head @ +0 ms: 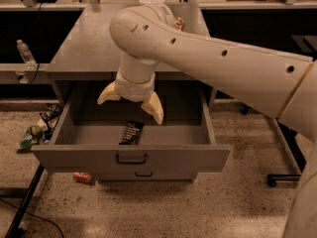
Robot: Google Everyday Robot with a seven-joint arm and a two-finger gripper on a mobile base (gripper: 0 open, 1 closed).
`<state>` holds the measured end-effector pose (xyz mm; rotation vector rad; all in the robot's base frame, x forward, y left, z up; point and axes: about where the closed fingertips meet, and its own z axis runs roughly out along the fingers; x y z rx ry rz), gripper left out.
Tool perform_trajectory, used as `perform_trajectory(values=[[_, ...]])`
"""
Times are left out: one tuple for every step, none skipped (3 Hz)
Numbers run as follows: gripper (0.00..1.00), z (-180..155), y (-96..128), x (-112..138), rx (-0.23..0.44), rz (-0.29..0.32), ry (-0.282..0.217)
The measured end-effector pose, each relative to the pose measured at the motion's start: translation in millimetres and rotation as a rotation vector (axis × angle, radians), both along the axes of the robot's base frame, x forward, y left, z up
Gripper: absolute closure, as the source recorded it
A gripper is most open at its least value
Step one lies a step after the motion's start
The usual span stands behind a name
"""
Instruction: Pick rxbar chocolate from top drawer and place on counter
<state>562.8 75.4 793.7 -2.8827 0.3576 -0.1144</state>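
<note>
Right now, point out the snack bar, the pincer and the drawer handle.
snack bar (131, 132), camera view, wrapper middle.
pincer (130, 109), camera view, between open fingertips, over the drawer (208, 128).
drawer handle (131, 162), camera view, bar's middle.

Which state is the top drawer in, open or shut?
Open: the top drawer is pulled out, its floor visible with the rxbar chocolate lying inside. The pincer hangs above it, fingers spread.
</note>
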Motion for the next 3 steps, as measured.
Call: perform_trajectory(values=[[0.0,-24,3,25,-0.017,0.009,0.0],[0.0,-58,11,58,-0.047,0.045,0.009],[0.0,-95,18,81,-0.069,0.05,0.029]])
